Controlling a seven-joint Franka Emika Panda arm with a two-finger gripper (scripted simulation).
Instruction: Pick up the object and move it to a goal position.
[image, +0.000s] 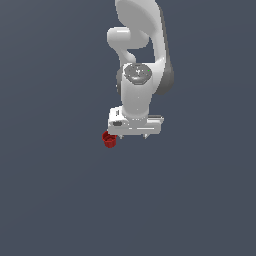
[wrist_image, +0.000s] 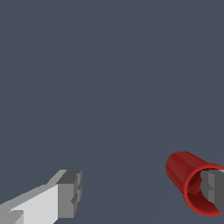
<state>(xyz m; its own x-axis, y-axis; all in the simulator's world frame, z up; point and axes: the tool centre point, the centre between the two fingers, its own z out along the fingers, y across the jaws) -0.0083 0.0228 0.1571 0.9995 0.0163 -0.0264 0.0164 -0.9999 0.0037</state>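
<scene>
The object (image: 109, 139) is a small dark-red cup standing upright on the flat grey ground, just beyond the end of the white gripper (image: 133, 136) on the exterior view's left. In the wrist view the object (wrist_image: 181, 168) shows its open mouth, and one grey fingertip (wrist_image: 213, 186) overlaps that mouth. The other fingertip (wrist_image: 70, 192) stands far from it. The gripper (wrist_image: 142, 190) is open, with nothing but bare ground between its fingers. Whether the near fingertip touches the cup I cannot tell.
The white arm (image: 137, 60) rises behind the gripper in the exterior view. Uniform grey ground (image: 200, 200) spreads all around. No goal marker is in view.
</scene>
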